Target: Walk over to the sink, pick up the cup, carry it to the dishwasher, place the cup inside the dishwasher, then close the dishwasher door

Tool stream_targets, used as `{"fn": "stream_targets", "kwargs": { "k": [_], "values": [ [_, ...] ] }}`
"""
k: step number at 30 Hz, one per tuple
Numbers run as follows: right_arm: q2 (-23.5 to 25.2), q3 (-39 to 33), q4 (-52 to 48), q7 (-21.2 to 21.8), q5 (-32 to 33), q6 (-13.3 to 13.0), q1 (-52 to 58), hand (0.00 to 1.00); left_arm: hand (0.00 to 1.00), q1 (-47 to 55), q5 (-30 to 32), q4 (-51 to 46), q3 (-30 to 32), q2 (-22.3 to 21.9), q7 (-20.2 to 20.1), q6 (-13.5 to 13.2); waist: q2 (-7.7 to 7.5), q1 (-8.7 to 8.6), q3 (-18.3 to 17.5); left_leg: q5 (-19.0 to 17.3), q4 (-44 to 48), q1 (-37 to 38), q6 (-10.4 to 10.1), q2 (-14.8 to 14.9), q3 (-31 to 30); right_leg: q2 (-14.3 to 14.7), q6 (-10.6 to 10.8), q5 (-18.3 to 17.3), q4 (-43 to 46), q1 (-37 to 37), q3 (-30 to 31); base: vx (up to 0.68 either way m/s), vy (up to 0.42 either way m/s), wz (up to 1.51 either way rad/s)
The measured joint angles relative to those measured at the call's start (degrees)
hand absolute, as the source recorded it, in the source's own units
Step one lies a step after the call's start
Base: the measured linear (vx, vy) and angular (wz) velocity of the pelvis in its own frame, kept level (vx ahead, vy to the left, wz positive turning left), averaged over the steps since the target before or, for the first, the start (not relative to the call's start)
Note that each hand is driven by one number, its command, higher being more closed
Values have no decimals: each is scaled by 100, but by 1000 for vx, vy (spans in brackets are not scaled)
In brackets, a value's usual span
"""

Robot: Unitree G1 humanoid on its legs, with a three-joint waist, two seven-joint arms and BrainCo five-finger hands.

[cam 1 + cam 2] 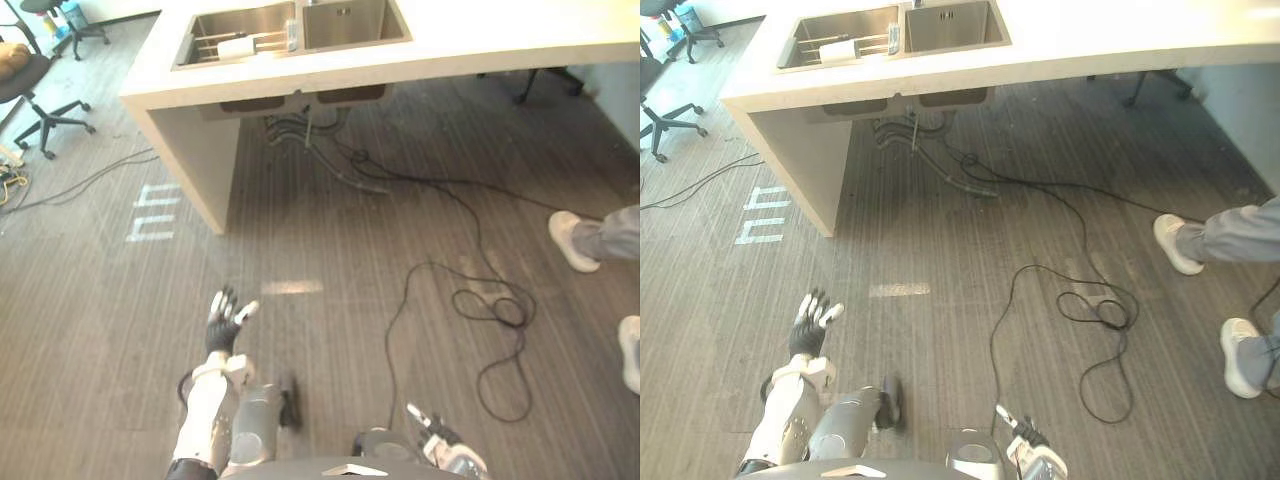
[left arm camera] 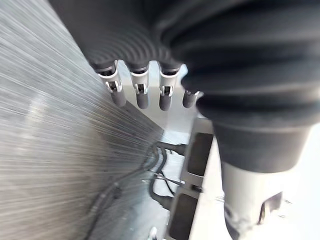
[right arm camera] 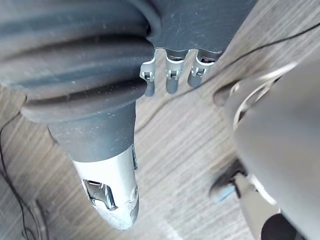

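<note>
**Head views, looking down.** A grey plank floor [image 1: 330,250] takes up most of the frame.

- **Upper part:** a white desk [image 1: 330,78] has a steel double sink [image 1: 350,25] let into its top. In the left basin a wire rack [image 1: 205,45] carries a white object lying on its side, seemingly the cup [image 1: 237,46]. It is well apart from both robot hands.
- **Under the sink:** hoses [image 1: 310,135] hang down and trail onto the floor.
- **Upper left:** an office chair [image 1: 40,90] stands beyond the desk's end, and a second chair [image 1: 70,15] stands at the top edge.
- **Left of centre:** white floor markings [image 1: 150,215] lie near the desk's end panel. A pale strip [image 1: 290,287] lies on the floor between the desk and the robot.
- **Right edge:** a person's light shoes [image 1: 572,240] and a grey trouser leg [image 1: 615,235] show, off to the side of the desk.

**Left robot hand** [image 1: 225,318], lower left of centre. The fingers are straight and spread apart and the thumb is out. The hand is over bare floor, holding and touching nothing. Its wrist view shows the fingers [image 2: 142,95] extended, with the desk's underside and the sink basins beyond them.

**Right robot hand** [image 1: 438,432], bottom edge, right of centre. The fingers [image 3: 171,82] are extended and the thumb [image 3: 112,195] is apart from them. Nothing is in its grasp, and the floor lies beneath it.
</note>
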Motion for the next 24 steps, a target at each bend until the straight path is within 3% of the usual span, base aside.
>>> {"fn": "stream_targets", "kwargs": {
  "k": [1,2,3,5,6,8,9,10,11,13,14,15,16,17,18,19,21,22,23,24],
  "values": [
    [8,-3,-37,-18,5,9,32,0,0,-35,29,-113,22,1,46,2,46,27,11,119,-53,49,-13,18,33,42,84,-108,-2,160,26,492,173,-30],
    [-25,-47,-130,-41,20,60,204,0,0,-57,103,-231,45,3,111,-13,310,79,-46,226,-29,221,93,240,25,288,185,-366,13,518,71,516,218,-12],
    [65,-111,-105,-95,91,144,223,0,0,-180,105,-237,126,77,148,1,207,57,-36,731,310,310,913,113,13,142,225,-608,55,854,120,582,245,8],
    [98,-127,-100,-138,397,286,215,0,0,-268,106,-566,295,113,142,15,27,92,-87,369,606,166,915,-102,-27,-41,65,-444,65,852,208,435,194,31],
    [100,-146,-86,-138,488,285,209,0,0,-274,107,-758,327,112,139,13,17,135,-83,255,738,105,932,-124,-40,-65,35,-353,69,838,212,406,169,17],
    [123,-391,190,-157,488,373,168,0,0,-293,204,-1353,502,116,133,65,10,327,-89,-221,1164,53,901,-195,-91,-184,86,36,424,772,304,439,177,3],
    [133,-465,284,-160,456,385,176,0,0,-303,210,-1449,556,118,130,103,-17,339,-106,-314,1182,125,930,-252,-100,-256,157,113,747,677,354,385,173,6],
    [166,-522,370,-170,448,377,242,0,0,-322,209,-1596,601,133,108,190,-94,340,-192,-440,1066,309,1001,-402,-90,-482,454,357,1738,282,440,393,176,17],
    [235,-583,411,-167,443,352,287,0,0,-321,210,-1807,660,165,86,343,-200,302,-261,-518,908,521,1086,-580,-104,-731,905,899,2730,-180,566,393,166,21],
    [333,-628,467,-177,356,205,287,0,0,-335,234,-1979,640,183,56,453,-280,224,-303,-601,725,811,1084,-691,-107,-972,1161,1296,3993,-735,666,376,111,5],
    [356,-710,398,-193,243,72,291,0,0,-328,355,-1946,598,195,95,529,-269,209,-303,-664,440,1250,1042,-715,-140,-1164,765,1058,4836,-1205,425,367,87,-18],
    [361,-727,369,-218,232,49,292,0,0,-320,379,-1940,564,196,140,542,-267,205,-302,-688,325,1432,1014,-711,-147,-1241,517,903,4991,-1329,236,365,66,-29],
    [378,-743,337,-246,250,-4,295,0,0,-319,373,-1936,541,198,198,534,-259,186,-307,-727,141,1768,971,-680,-160,-1326,140,519,4941,-1599,-102,349,20,-18],
    [374,-782,309,-246,275,-10,293,0,0,-332,361,-1892,534,187,247,450,-221,120,-330,-771,40,1960,903,-591,-222,-1266,-67,146,4423,-1901,-368,338,-12,-3],
    [366,-794,307,-247,281,-14,294,0,0,-355,358,-1842,535,182,279,405,-184,64,-350,-787,53,1993,890,-511,-279,-1172,-79,15,3947,-2034,-463,330,-72,29],
    [342,-813,310,-247,283,-44,329,0,0,-468,356,-1631,534,179,318,227,-82,-19,-353,-884,153,2003,817,-321,-369,-872,-29,25,2672,-2295,-436,330,-126,50],
    [406,-963,318,-218,244,-75,484,0,0,-629,354,-1256,526,232,425,-44,-38,-96,-349,-1082,378,2010,677,-128,-646,-495,146,747,590,-2437,-80,355,-176,74],
    [493,-1015,333,-214,225,-79,572,0,0,-644,349,-1112,523,286,462,-121,-78,-91,-352,-1187,435,2121,571,-110,-831,-452,174,1218,-45,-2379,94,391,-290,99],
    [617,-964,363,-165,240,-45,824,0,0,-510,298,-1040,546,319,538,-288,-197,-80,-405,-1411,539,2311,448,-112,-1019,-508,141,1812,-27,-2335,207,486,-435,102],
    [681,-895,372,-110,202,49,1127,0,0,-316,215,-1075,629,366,547,-473,-427,-64,-541,-1709,712,2476,317,-169,-1201,-572,44,2177,347,-2266,224,418,-430,84]
  ]
}}
